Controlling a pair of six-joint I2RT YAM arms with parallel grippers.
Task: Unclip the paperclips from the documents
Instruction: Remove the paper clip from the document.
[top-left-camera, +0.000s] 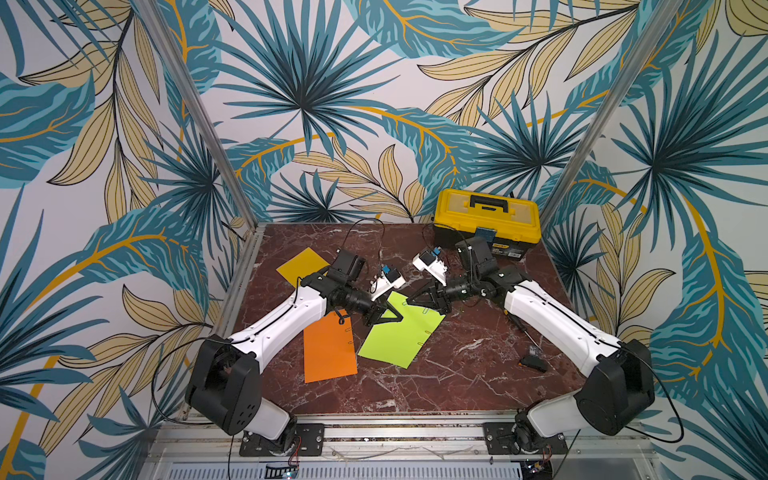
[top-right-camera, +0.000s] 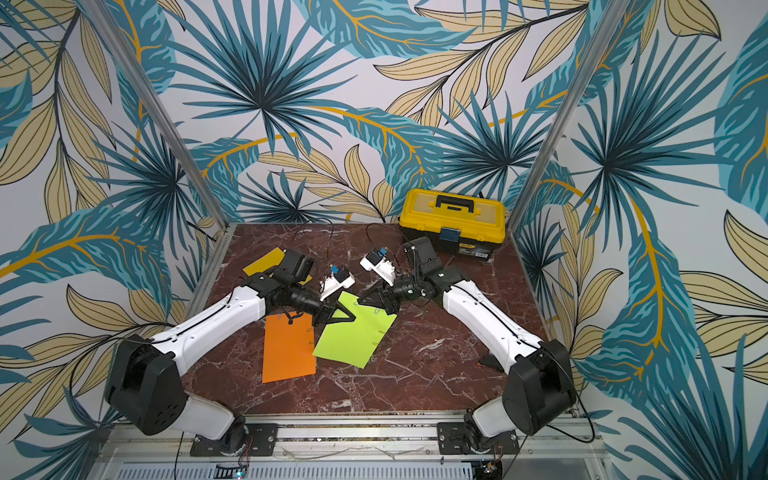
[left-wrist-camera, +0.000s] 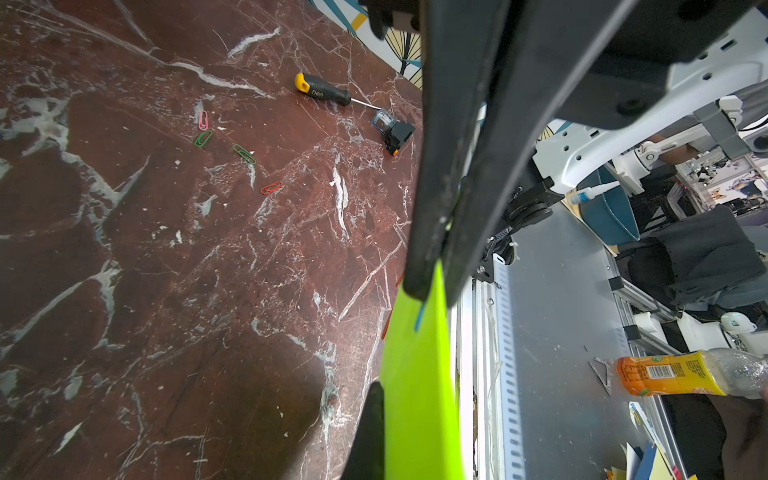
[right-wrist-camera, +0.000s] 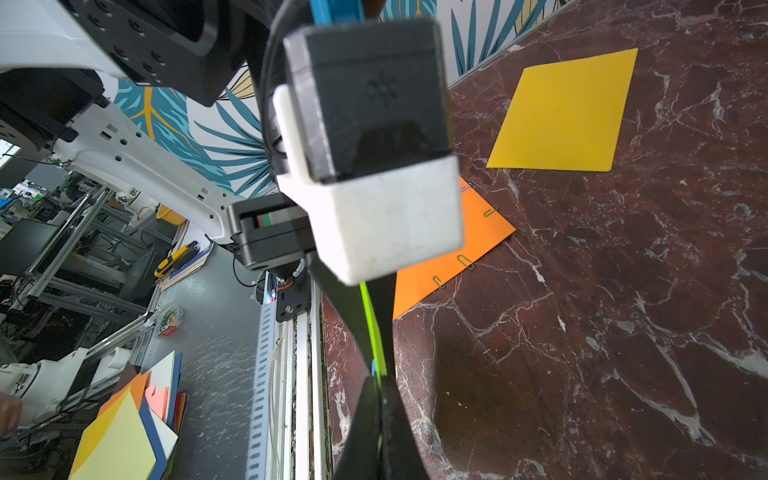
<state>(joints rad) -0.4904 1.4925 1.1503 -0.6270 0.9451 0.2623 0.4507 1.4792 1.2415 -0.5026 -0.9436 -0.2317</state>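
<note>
left tool (top-left-camera: 400, 319), mid-frame, is clamped on the lime green sheet (top-left-camera: 401, 343): hold it steady. just right of it, the right tool (top-left-camera: 411, 301) is pinched shut at the sheet's edge, seemingly on the blue paperclip (right-wrist-camera: 373, 367); pull straight off the edge.

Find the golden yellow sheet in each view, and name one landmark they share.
In a top view: golden yellow sheet, far left on the table.
In a top view: same place.
Left wrist: not in it.
Right wrist: lying flat beyond the orange sheet.
Shared landmark: lime green sheet, in all four.
</note>
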